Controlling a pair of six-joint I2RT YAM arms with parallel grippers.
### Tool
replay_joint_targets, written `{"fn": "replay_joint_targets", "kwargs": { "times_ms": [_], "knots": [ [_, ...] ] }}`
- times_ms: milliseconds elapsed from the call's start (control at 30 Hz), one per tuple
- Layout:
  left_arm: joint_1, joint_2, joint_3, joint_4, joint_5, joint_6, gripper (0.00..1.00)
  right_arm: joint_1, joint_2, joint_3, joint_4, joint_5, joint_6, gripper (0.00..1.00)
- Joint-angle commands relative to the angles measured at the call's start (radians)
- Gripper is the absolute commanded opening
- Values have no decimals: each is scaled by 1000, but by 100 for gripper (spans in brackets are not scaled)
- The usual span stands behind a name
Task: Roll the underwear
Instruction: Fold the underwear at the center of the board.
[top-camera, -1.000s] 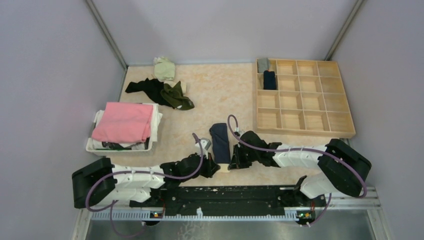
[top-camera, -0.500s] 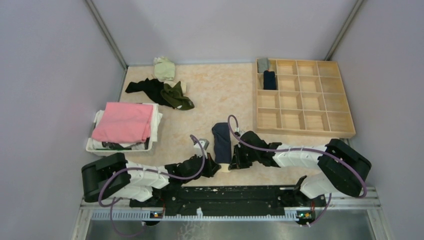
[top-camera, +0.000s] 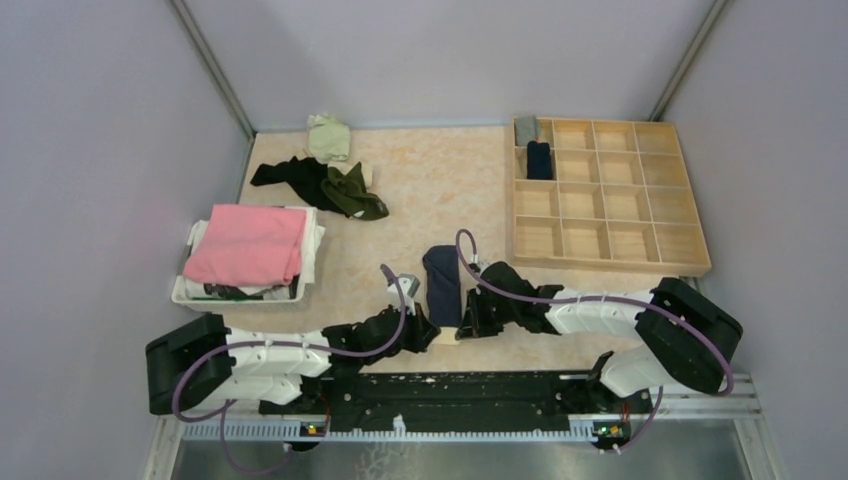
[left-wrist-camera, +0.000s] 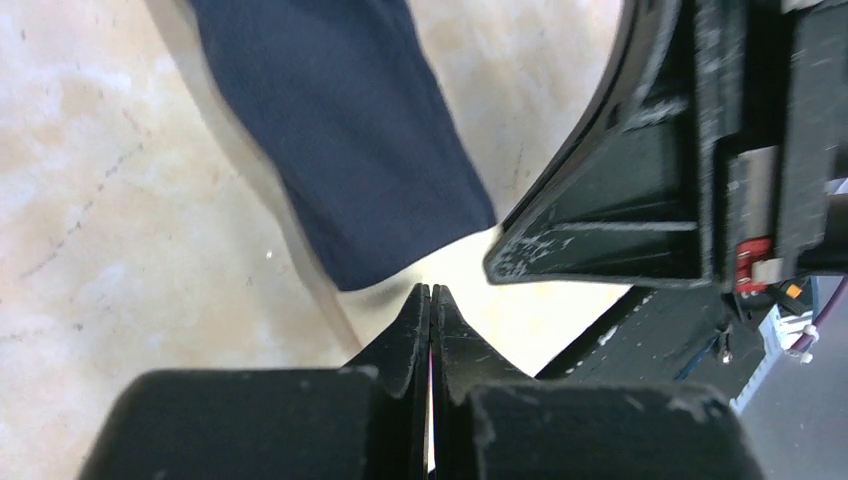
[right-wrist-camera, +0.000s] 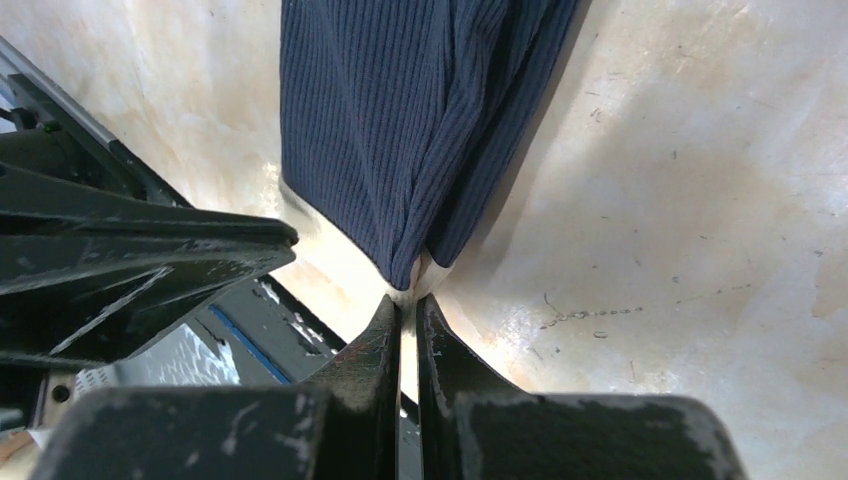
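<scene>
A navy underwear (top-camera: 443, 285) with a beige waistband lies folded into a long narrow strip near the table's front edge. It also shows in the left wrist view (left-wrist-camera: 340, 150) and the right wrist view (right-wrist-camera: 420, 120). My right gripper (top-camera: 468, 325) (right-wrist-camera: 408, 300) is shut on the beige waistband at the strip's near right corner. My left gripper (top-camera: 430, 335) (left-wrist-camera: 431, 290) is shut, with its tips touching the beige waistband (left-wrist-camera: 470, 285) at the near left end. I see no cloth between its fingers.
A wooden compartment tray (top-camera: 610, 195) at the right holds a grey roll (top-camera: 525, 130) and a navy roll (top-camera: 538, 160). Black and olive underwear (top-camera: 325, 185) and a pale green piece (top-camera: 328, 135) lie at the back left. A white basket (top-camera: 180, 290) holds pink cloth (top-camera: 250, 245).
The left arm's rear link swung right, then back left. Both grippers stayed at the strip's near end. The strip barely moved.
</scene>
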Motion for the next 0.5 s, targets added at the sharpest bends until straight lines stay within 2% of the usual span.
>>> {"fn": "replay_joint_targets", "kwargs": {
  "times_ms": [0,200,300,467],
  "knots": [
    [-5,-44,96,-86,-61,68,0,12,1,-14,62,-21,34,0],
    [6,8,130,-83,-143,122,0,18,21,-31,131,-62,79,5],
    [20,47,134,-69,-133,129,0,18,-3,-20,89,-30,65,16],
    [36,73,139,-42,-109,142,0,16,-95,23,-75,104,-7,37]
  ]
}}
